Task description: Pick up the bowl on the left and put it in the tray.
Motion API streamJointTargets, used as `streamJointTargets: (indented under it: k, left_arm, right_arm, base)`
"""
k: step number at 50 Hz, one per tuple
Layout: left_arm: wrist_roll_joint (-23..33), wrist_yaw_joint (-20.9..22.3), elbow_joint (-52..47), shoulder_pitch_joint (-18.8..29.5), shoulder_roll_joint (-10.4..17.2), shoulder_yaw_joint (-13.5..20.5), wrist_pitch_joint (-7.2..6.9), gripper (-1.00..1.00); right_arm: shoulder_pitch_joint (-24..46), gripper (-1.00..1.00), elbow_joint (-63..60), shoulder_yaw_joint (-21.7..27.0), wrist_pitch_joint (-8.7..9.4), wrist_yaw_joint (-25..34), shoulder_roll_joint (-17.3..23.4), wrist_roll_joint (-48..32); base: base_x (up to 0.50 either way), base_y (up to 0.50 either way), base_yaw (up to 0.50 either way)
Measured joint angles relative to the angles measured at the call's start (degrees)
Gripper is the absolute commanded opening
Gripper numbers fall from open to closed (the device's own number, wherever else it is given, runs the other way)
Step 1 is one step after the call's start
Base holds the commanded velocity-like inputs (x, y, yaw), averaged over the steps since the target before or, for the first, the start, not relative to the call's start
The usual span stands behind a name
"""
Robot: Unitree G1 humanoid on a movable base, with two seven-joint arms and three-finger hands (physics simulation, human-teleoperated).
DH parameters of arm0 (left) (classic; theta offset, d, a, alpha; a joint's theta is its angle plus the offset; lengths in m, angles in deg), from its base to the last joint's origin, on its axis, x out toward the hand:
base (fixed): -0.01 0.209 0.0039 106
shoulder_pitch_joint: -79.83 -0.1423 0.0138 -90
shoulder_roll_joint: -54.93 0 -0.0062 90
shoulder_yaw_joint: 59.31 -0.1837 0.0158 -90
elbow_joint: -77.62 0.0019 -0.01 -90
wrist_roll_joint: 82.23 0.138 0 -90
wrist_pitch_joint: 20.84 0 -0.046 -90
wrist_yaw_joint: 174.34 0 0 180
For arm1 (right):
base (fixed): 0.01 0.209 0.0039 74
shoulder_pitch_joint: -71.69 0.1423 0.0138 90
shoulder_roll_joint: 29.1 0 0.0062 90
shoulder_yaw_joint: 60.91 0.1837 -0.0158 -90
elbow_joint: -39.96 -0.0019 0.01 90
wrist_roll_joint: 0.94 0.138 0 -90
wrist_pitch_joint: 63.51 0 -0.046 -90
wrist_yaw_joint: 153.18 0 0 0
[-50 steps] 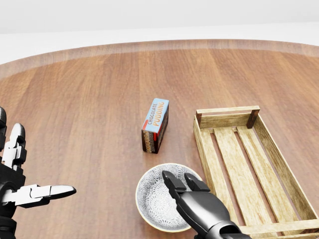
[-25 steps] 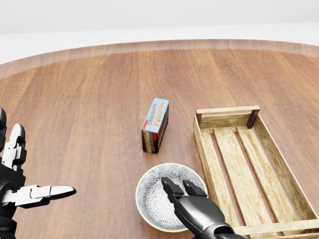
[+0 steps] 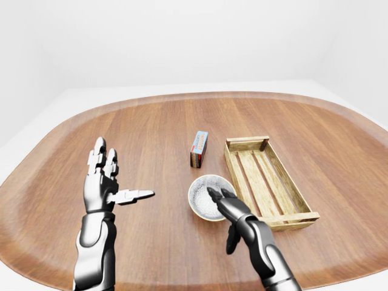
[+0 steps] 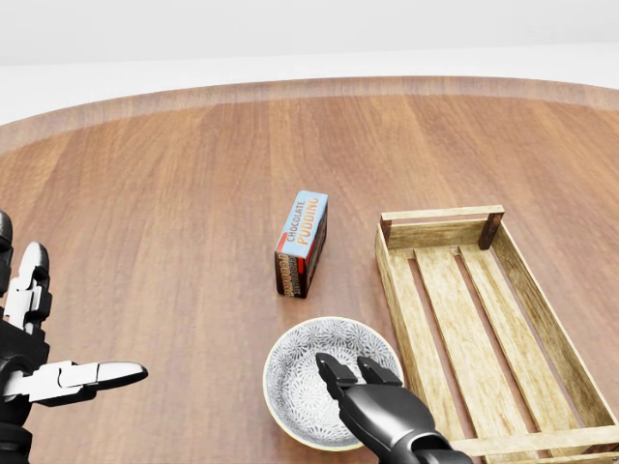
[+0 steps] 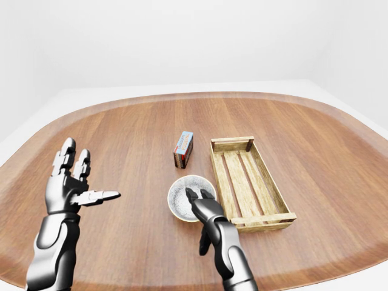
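Note:
The bowl (image 4: 302, 372), pale with a fine grey pattern inside, sits on the wooden table just left of the tray's near corner. The tray (image 4: 396, 280) is a slatted wooden crate with nothing in it, at the right of the head view. My right hand (image 4: 345, 368) comes in from the bottom edge. Two dark fingertips (image 4: 325, 363) reach over the bowl's near rim into its inside, while the thumb (image 3: 231, 240) hangs apart below the rim. The hand is open. My left hand (image 3: 110, 184) is held up open at the left, far from the bowl, holding nothing.
A chocolate pudding box (image 4: 303, 242) stands on the table just above the bowl in the head view, left of the tray's far end. The round table's edge (image 3: 182, 96) curves across the top of the left-eye view.
My right hand has drawn back toward the bottom of the head view, so its fingertips now lie over the bowl's middle rather than its far part. Bowl, tray and left hand are unmoved.

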Motion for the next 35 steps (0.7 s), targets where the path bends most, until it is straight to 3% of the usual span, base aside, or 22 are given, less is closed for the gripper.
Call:
streamJointTargets:
  k: [35]
  left_arm:
    - [-0.1, 0.2, 3.4, 0.5, 0.2, -0.3, 2.38, 1.0]
  right_arm:
    - [5.9, 1.0, 5.5, 0.3, 0.0, 3.0, -1.5, -4.4]
  base:
    - [0.0, 0.0, 0.0]
